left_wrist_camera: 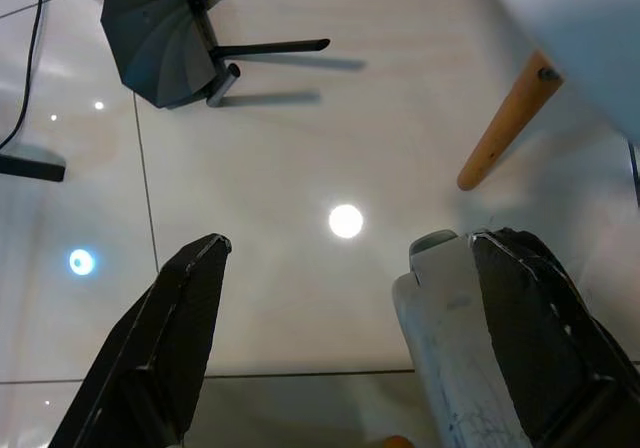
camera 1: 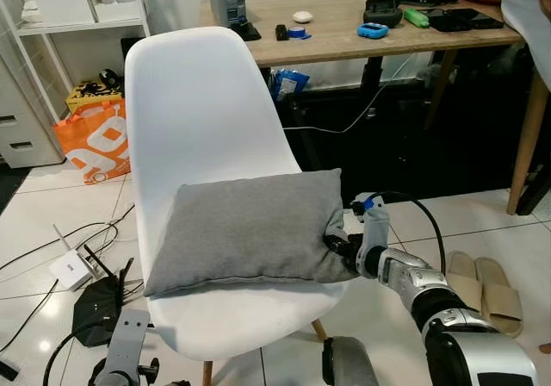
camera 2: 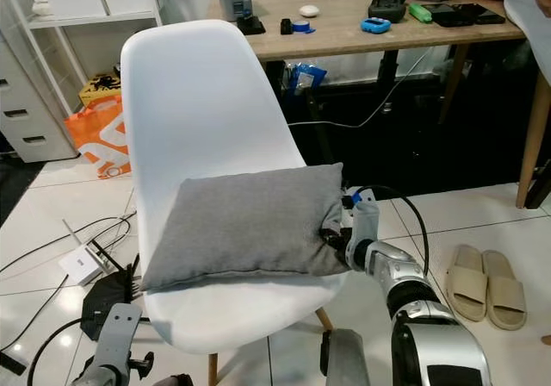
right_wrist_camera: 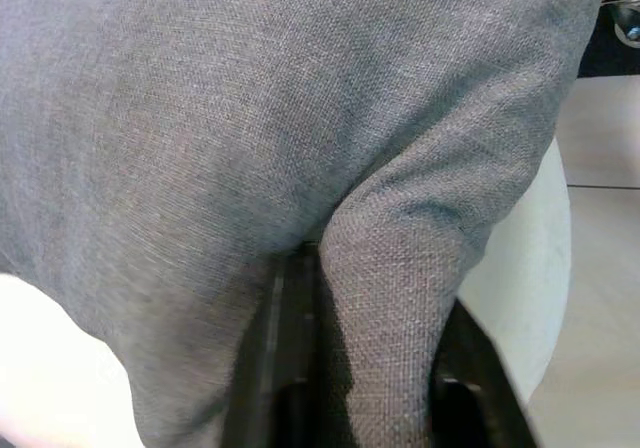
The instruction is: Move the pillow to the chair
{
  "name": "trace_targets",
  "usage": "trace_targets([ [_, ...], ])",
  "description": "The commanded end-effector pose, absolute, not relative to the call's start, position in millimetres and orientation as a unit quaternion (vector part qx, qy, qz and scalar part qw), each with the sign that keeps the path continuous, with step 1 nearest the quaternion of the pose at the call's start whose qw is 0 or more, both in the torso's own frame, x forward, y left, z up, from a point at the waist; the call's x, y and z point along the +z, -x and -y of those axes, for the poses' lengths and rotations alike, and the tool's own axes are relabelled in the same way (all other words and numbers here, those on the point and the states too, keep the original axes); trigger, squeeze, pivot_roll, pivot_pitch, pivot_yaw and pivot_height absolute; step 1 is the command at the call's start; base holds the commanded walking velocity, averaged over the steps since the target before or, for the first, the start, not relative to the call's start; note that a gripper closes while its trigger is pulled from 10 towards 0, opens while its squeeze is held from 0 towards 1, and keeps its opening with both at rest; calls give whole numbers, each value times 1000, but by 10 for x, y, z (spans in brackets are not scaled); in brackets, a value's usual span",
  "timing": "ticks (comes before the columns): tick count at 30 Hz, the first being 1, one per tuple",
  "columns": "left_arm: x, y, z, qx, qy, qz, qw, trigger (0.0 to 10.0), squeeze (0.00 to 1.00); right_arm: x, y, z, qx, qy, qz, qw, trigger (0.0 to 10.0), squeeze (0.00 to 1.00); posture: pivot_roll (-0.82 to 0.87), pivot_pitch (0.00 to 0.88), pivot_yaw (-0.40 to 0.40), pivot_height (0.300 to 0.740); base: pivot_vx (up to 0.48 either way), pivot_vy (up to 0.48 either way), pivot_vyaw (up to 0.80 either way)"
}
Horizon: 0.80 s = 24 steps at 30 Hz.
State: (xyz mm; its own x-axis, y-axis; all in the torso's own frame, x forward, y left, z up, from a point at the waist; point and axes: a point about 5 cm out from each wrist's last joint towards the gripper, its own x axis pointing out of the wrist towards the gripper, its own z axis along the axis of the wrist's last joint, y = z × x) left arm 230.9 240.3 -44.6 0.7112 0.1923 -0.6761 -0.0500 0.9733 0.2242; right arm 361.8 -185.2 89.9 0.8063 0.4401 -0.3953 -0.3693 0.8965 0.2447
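From the head views, the grey pillow [camera 1: 245, 231] lies flat on the seat of the white chair [camera 1: 194, 119], reaching its right edge. The right hand [camera 1: 343, 241] pinches the pillow's right side there.

The left wrist view has the left hand [left_wrist_camera: 345, 298] spread above floor tiles.

In the right wrist view, a fold of pillow [right_wrist_camera: 390, 278] is clamped between the black fingers [right_wrist_camera: 285, 368].

Chair back [camera 1: 194, 102] blocks rear; desk [camera 1: 344, 24] behind; front seemingly open.

Spread left hand [left_wrist_camera: 330, 338] above tiled floor [left_wrist_camera: 300, 148]
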Motion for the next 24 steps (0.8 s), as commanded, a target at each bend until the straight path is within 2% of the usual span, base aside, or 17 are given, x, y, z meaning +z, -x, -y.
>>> trace_targets([
  [1,-483,-2234,-2461,70,-98,-390,913,10000,0,850,-3587,1840,221,-73,-229,945,10000,1000,-113,86,36,458,0,0,0],
  [16,-492,-2238,-2434,82,-88,-393,912,10000,0,579,-3421,2016,126,-129,-240,954,10000,1000,-109,58,18,458,0,0,0],
  [17,-493,-2239,-2430,82,-87,-393,912,10000,0,545,-3399,2021,120,-131,-243,954,10000,541,-108,54,15,458,0,0,0],
  [19,-493,-2241,-2426,82,-86,-393,912,10000,0,509,-3374,2032,108,-143,-244,953,10000,541,-109,54,15,458,0,0,0],
  [20,-494,-2242,-2423,83,-85,-393,912,10000,0,474,-3348,2029,108,-147,-248,951,10000,0,-109,50,11,458,0,0,0],
  [24,-494,-2243,-2419,84,-84,-393,912,10000,0,415,-3303,2010,112,-154,-257,947,10000,0,-107,49,8,463,0,0,0],
])
